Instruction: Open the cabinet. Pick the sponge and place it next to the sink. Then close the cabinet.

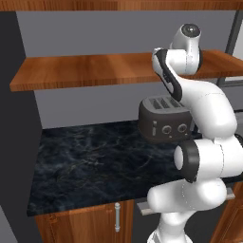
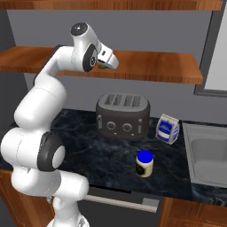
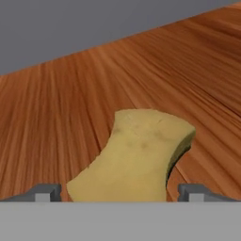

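Yellow, waisted foam sponge (image 3: pixel 141 155) lying flat on the wooden shelf board (image 3: pixel 70 117), framed between the two dark finger tips in the hand view, long axis running from the gripper (image 3: pixel 120 192) away and slightly rightward toward the grey wall. Jaws spread wider than the sponge, one tip on either side, closed on nothing yet. Judged as the pick step: reach made, grasp not yet done; carry to the counter beside the grey metal sink basin (image 2: pixel 208 153) and the cabinet closing both left. Below the shelf, on the black marble counter (image 2: pixel 88 146): dark grey four-slot toaster (image 2: pixel 123 116), blue-lidded jar (image 2: pixel 144 163), blue-and-white carton (image 2: pixel 168 128).
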Available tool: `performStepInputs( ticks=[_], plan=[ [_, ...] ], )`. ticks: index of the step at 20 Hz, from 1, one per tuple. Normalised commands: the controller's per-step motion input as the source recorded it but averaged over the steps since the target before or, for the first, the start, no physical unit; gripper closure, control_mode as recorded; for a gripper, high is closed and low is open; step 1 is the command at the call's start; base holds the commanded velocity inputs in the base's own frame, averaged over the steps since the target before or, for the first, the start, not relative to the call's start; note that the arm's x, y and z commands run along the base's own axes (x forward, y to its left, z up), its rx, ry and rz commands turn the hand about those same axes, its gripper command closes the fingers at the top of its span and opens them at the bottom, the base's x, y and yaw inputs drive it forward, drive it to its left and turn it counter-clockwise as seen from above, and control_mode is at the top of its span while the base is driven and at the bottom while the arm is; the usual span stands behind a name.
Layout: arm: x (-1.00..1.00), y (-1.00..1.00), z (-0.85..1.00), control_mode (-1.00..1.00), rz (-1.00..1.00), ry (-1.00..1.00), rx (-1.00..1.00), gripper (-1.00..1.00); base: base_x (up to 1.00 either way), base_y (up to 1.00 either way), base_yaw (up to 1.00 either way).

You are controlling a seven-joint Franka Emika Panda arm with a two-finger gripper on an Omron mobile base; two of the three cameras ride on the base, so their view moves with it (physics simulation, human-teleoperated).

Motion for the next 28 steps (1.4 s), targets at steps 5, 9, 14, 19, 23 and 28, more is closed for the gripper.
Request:
performStepInputs(
  ticks=[5, 9, 14, 19, 23, 28],
  plan=[
    [0.03, 0.0, -0.09, -1.0, 0.0, 0.0, 0.0, -1.0, 0.0, 0.0, 0.0],
    [0.0, 0.0, 0.0, -1.0, 0.0, 0.0, 0.0, 1.0, 0.0, 0.0, 0.0],
    [0.0, 0.0, 0.0, -1.0, 0.0, 0.0, 0.0, 1.0, 0.0, 0.0, 0.0],
    [0.0, 0.0, 0.0, -1.0, 0.0, 0.0, 0.0, 1.0, 0.0, 0.0, 0.0],
    [-0.22, 0.0, 0.01, -1.0, 0.0, -0.01, 0.0, 1.0, 0.0, 0.0, 0.0],
    [-0.95, -0.05, 0.05, -1.0, 0.0, 0.0, 0.01, 1.0, 0.0, 0.0, 0.0]
  ],
)
